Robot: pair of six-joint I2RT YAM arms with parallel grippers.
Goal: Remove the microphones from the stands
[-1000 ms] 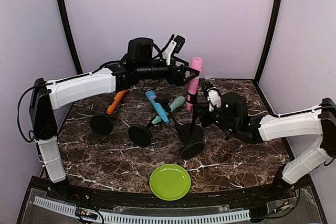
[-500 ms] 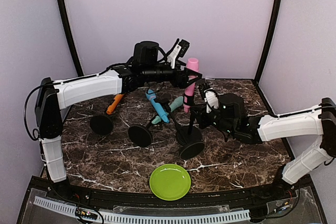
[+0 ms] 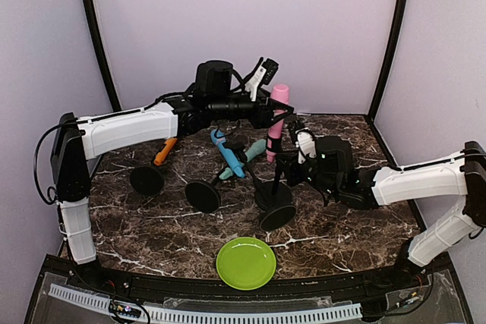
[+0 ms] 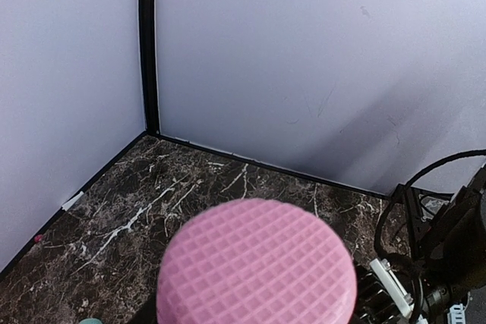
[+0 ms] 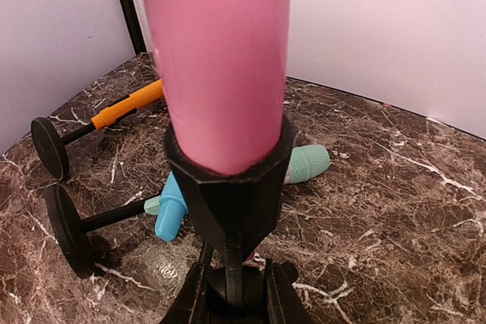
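Note:
The pink microphone [image 3: 276, 123] stands upright in the black stand's clip [image 5: 228, 195], above the stand's round base [image 3: 278, 216]. My left gripper [image 3: 267, 115] reaches in from the left at the microphone's upper body. In the left wrist view only the pink mesh head [image 4: 258, 263] shows, and the fingers are hidden beneath it. My right gripper [image 5: 237, 297] is shut on the stand's thin stem just under the clip, and it shows in the top view as the right gripper [image 3: 291, 168]. The pink body [image 5: 216, 58] fills the upper right wrist view.
A blue microphone [image 3: 226, 153], a teal one [image 3: 254, 149] and an orange one [image 3: 168, 148] lie on the marble with black stands, their round bases [image 3: 146, 180] [image 3: 203, 196] facing forward. A green plate [image 3: 245, 262] sits near the front edge. Walls enclose the back and both sides.
My left gripper has moved right, up to the pink microphone's upper part, and its jaws have narrowed. The right gripper and the stand's upper part have shifted slightly left; the stand's round base has stayed put.

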